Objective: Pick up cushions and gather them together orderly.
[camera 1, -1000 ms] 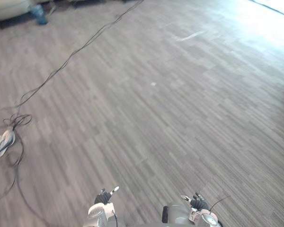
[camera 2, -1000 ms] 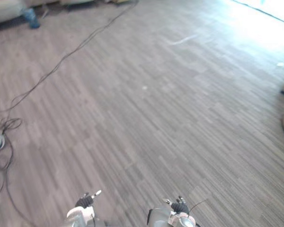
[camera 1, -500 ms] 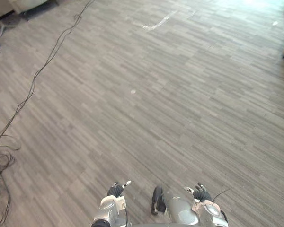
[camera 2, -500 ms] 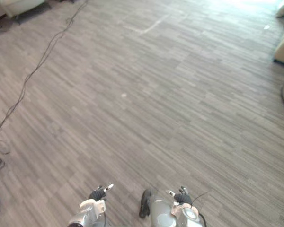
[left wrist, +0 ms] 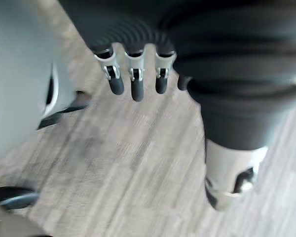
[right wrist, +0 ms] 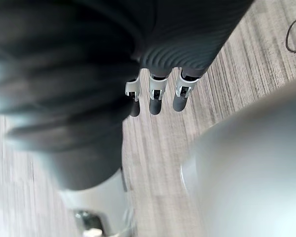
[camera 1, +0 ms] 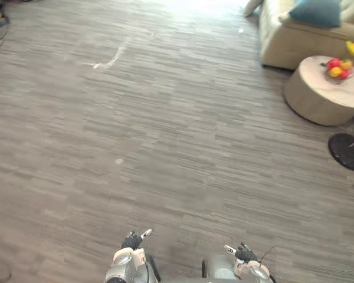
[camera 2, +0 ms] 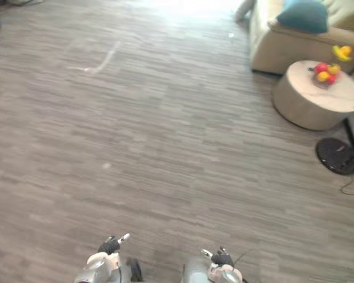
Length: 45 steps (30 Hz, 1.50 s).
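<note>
Where the grey plank floor (camera 1: pixel 165 130) stretched wide, the left hand (camera 1: pixel 131 241) and right hand (camera 1: pixel 243 253) hung at the near edge, fingers loose and straight, holding nothing. Far right, a teal cushion (camera 1: pixel 316 12) lay on a beige sofa (camera 1: pixel 289 44), near a round table (camera 1: pixel 310 103) bearing fruit (camera 1: pixel 337 68).

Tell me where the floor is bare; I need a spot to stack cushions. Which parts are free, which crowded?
Free: the broad floor ahead of the left hand and right hand, out to the pale streak. Crowded: the far right, where the sofa with a teal cushion, the round table bearing fruit and a black round base stand close together.
</note>
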{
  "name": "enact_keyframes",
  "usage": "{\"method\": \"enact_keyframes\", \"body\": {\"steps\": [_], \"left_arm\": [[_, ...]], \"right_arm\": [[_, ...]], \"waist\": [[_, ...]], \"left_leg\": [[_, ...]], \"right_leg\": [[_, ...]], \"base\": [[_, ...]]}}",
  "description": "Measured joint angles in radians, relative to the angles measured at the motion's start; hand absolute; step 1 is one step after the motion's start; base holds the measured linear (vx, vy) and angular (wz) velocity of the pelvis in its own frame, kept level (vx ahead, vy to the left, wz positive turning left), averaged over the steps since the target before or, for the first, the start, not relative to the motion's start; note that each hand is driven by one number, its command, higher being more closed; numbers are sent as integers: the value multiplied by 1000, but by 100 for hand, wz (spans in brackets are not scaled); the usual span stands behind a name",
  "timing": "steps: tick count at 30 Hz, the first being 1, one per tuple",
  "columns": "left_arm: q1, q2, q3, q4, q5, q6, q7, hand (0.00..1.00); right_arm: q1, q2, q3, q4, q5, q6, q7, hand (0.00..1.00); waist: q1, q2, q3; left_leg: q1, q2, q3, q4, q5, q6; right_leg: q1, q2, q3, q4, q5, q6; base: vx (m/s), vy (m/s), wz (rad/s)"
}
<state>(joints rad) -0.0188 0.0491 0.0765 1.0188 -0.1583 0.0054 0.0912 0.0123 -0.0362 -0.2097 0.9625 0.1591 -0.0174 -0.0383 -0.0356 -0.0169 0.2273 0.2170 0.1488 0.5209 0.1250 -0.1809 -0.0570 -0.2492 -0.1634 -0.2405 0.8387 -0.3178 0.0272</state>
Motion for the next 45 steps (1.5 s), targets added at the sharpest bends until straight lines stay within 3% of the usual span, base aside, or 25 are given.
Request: {"method": "enact_keyframes", "body": {"steps": [2, 4, 5, 6, 7, 9, 11, 13, 15, 18, 21, 22, 24, 26, 27, 29, 30, 31, 34, 37, 39, 40, 41, 42, 45], "left_arm": [[-15, 20, -26, 15, 0, 1, 1, 0], [-31, 32, -39, 14, 1, 1, 1, 0], [-28, 35, -44, 14, 1, 1, 0, 0], [-19, 40, -53, 14, 3, 2, 1, 0], [-18, 15, -54, 20, 12, 3, 0, 0], [-22, -27, -52, 34, 22, 2, -5, 0], [-21, -37, -35, 31, 25, 0, -5, 0], [-21, -55, -15, 19, 27, 0, -7, 0], [-3, -80, 24, -31, 26, -2, -9, 0], [-6, -80, 26, -75, 15, -7, -9, 0], [-5, -92, 29, -94, 7, -31, -12, 0], [4, -96, 42, -92, 6, -33, -10, 0], [7, -96, 43, -85, 6, -38, -9, 0], [6, -74, 41, -65, 6, -35, -9, 0], [4, -67, 40, -59, 5, -33, -9, 0], [2, -43, 39, -46, 1, -24, -8, 0], [-2, -32, 18, -30, 1, -18, -8, 0], [-6, -26, 10, -26, 1, -16, -8, 0], [-1, -20, 1, 3, 1, 2, -2, 0], [-11, -18, -5, 13, 1, 1, 2, 0], [-18, -33, -15, 15, 2, 3, -1, 0], [-13, -38, -10, 15, 3, 3, -2, 0], [-5, -58, 21, 16, 10, 2, -4, 0], [-5, -89, 26, 13, 10, 1, -7, 0], [3, -101, 27, 14, 16, 4, -13, 0]], "right_arm": [[-19, -2, 8, 0, -1, -2, 1, 0], [-38, -7, 6, 1, -2, -2, 1, 0], [-38, -6, 6, 3, -2, -2, 1, 0], [-34, -5, 7, 10, -1, -2, 2, 0], [-45, -27, -6, 10, -1, -4, 3, 0], [-66, -47, -43, 8, -1, -5, 7, 0], [-52, -43, -58, -4, -1, 0, 7, 0], [-38, -42, -50, -8, 0, 1, 6, 0], [-24, -30, -14, -10, 0, 10, -1, 0], [-14, -3, -2, -9, -3, 16, -2, 0], [-7, -9, -19, -5, 0, 23, -5, 0], [0, -10, -22, -5, -1, 22, -3, 0], [9, -21, -17, -2, -2, 23, -4, 0], [31, -20, -4, 16, -2, 24, -3, 0], [33, -11, -3, 19, -2, 25, -3, 0], [34, 7, 7, 29, -4, 23, 1, 0], [21, 7, 7, 36, -3, 22, 0, 0], [18, 6, 4, 35, -3, 20, 1, 0], [6, -25, 23, 11, -9, 9, 12, 0], [1, -25, 20, -23, -9, -2, 20, 0], [-1, -23, 9, -40, -5, -1, 21, 0], [3, -23, 6, -43, -6, -1, 21, 0], [4, -24, -2, -47, -5, -1, 21, 0], [0, -48, -5, -57, -12, -1, 20, 0], [-3, -44, -19, -77, -11, 4, 20, 0]], "waist": [[-14, 0, 0], [-38, -11, 12], [-42, -20, 13], [-51, -43, 15], [-69, 6, 36], [-68, 71, 48], [-76, 74, 49], [-79, 75, 49], [-66, 50, 58], [-23, 33, 58], [-2, 42, 54], [-1, 52, 47], [0, 65, 37], [22, 41, -5], [18, 20, -19], [20, -10, -36], [18, -22, -31], [13, -22, -27], [2, 27, -3], [-20, 35, -1], [-22, 18, 8], [-22, 15, 9], [-30, 19, 12], [-24, 59, 7], [-48, 81, 1]], "left_leg": [[29, -7, 13, -28, 0, 0], [74, -43, 5, -72, 0, 0], [86, -55, -3, -77, 0, 0], [121, -89, -26, -81, -7, -11], [169, -71, -51, -86, -18, -29], [198, -49, -66, -51, 68, -103], [128, 21, -115, 251, 126, -161], [-4, 105, -165, 581, 207, -168], [-175, 201, -98, 873, 99, -129], [-340, 201, 2, 723, 5, -56], [-408, 146, -29, 423, 15, -55], [-410, 90, -88, 197, 61, -81], [-428, 71, -122, 83, 96, -69], [-422, 17, -149, 80, 234, 10], [-427, -1, -143, 97, 212, 28], [-408, -30, -110, 150, 129, 51], [-347, -56, -102, 128, 97, 59], [-313, -66, -103, 114, 82, 60], [-63, -79, -108, -20, 43, 68], [18, -72, -129, -77, 9, 62], [66, -80, -152, -87, -53, 1], [84, -83, -159, -86, -69, -9], [136, -73, -181, -87, -109, -18], [158, -64, -179, -70, -105, -3], [93, 1, -229, 179, -64, -49]], "right_leg": [[-72, 12, -80, -151, 24, -20], [-132, 59, -108, -539, 230, -26], [-131, 60, -103, -609, 273, -27], [-128, 58, -70, -696, 382, -66], [-104, 86, -37, -657, 468, -134], [-134, 108, -14, -498, 350, -140], [-89, 120, 6, -424, 230, -118], [-19, 139, 9, -449, 194, -118], [136, 164, 38, -530, 158, -138], [270, 163, 89, -628, 141, -128], [346, 154, 138, -669, 115, -85], [394, 143, 161, -693, 95, -57], [441, 142, 183, -723, 74, -28], [501, 92, 230, -735, 34, 31], [491, 68, 231, -714, 31, 39], [385, 22, 253, -467, 50, 76], [281, -5, 260, -192, 121, 171], [234, -14, 257, -89, 140, 193], [98, -21, 112, 86, 39, 38], [-45, 22, 50, -108, 28, 8], [-117, 30, 66, -454, 191, 20], [-117, 30, 84, -517, 226, 23], [-102, 39, 117, -494, 362, 5], [-136, 51, 123, -364, 256, -13], [-103, 39, 81, -250, 109, -33]], "base": [[444, 144, -15], [493, 47, 24], [482, -25, 26], [620, -55, 20], [719, -66, -4], [610, -97, -51], [518, -143, -36], [415, -78, -14], [499, -53, -23], [347, 5, -41], [536, 134, -64], [386, 163, -49], [512, 277, -55], [735, 397, -63], [686, 319, -44], [679, 329, -23], [571, 292, -8], [539, 237, 5], [505, 176, 2], [498, 4, 32], [525, -156, 48], [437, -155, 49], [595, -172, 34], [590, -164, 24], [561, -240, 26]]}}
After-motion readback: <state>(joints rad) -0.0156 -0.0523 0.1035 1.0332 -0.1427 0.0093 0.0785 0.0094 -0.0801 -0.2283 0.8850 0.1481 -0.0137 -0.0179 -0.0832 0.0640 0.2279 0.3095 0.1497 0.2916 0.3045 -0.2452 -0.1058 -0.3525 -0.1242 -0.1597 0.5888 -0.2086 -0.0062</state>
